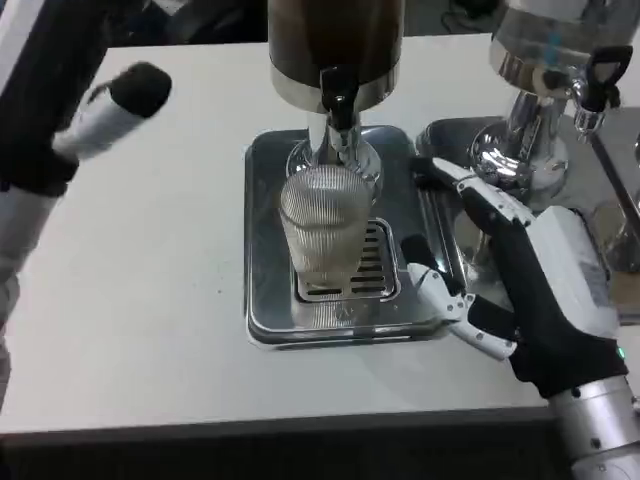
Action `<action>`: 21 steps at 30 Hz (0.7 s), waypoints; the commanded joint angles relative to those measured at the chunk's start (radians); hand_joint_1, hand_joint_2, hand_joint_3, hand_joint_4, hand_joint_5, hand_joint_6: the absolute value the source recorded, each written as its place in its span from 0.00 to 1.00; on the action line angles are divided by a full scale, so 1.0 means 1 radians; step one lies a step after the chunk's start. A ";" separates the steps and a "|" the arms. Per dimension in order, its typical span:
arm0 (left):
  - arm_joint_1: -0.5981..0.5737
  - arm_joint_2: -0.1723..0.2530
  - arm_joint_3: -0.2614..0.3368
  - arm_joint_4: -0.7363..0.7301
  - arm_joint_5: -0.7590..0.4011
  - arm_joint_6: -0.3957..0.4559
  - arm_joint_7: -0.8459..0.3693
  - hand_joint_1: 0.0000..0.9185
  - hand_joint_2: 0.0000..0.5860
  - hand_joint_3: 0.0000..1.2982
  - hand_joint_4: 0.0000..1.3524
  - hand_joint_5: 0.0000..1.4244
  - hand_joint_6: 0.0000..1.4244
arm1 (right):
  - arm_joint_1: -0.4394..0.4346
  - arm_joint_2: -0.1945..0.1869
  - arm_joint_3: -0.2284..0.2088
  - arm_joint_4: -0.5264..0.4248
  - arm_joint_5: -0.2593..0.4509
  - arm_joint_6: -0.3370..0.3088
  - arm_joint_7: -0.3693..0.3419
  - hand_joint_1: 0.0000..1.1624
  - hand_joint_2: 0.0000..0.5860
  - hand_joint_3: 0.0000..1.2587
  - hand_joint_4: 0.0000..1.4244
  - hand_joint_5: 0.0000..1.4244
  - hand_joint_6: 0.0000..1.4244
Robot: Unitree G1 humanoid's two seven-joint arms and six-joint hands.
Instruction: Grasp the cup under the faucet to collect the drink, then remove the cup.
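Note:
A clear ribbed cup (322,232) stands upright on the grate of a steel drip tray (262,300), directly under the black faucet (337,98) of a drink dispenser (335,45). My right hand (520,290) is just right of the cup, fingers spread apart and pointing toward it, holding nothing; a small gap separates the fingertips from the cup. My left hand (115,110) hovers at the upper left, blurred, far from the cup, and how its fingers lie is unclear.
A second dispenser (545,60) with a black tap stands at the back right on its own steel tray (450,135). The white table (130,300) runs bare left of the tray. The table's front edge lies along the bottom.

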 commanded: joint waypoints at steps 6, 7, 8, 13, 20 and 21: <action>-0.133 -0.115 0.034 0.077 -0.203 0.228 -0.342 0.00 0.03 0.25 0.23 0.26 0.20 | -0.012 -0.004 -0.007 0.028 0.005 -0.032 -0.039 0.39 0.74 0.19 0.20 0.17 0.16; -0.146 -0.126 0.041 0.085 -0.222 0.270 -0.376 0.00 0.03 0.25 0.23 0.26 0.20 | -0.010 -0.003 -0.007 0.028 0.004 -0.033 -0.043 0.39 0.74 0.19 0.20 0.17 0.16; -0.156 -0.137 0.049 0.092 -0.236 0.302 -0.397 0.00 0.03 0.25 0.23 0.26 0.19 | -0.010 -0.003 -0.006 0.029 0.003 -0.033 -0.045 0.39 0.74 0.19 0.20 0.17 0.16; -0.212 -0.172 0.092 0.164 -0.220 0.384 -0.472 0.00 0.03 0.24 0.23 0.25 0.18 | 0.000 0.000 -0.006 0.028 0.000 -0.032 -0.061 0.39 0.74 0.19 0.20 0.17 0.16; -0.276 -0.204 0.115 0.287 -0.161 0.396 -0.529 0.00 0.03 0.21 0.15 0.18 0.13 | 0.025 -0.002 -0.005 0.009 -0.010 -0.029 -0.075 0.39 0.74 0.19 0.20 0.17 0.16; -0.283 -0.207 0.116 0.304 -0.157 0.401 -0.540 0.00 0.05 0.19 0.13 0.17 0.12 | 0.027 -0.001 -0.005 0.005 -0.012 -0.028 -0.076 0.39 0.74 0.19 0.20 0.17 0.16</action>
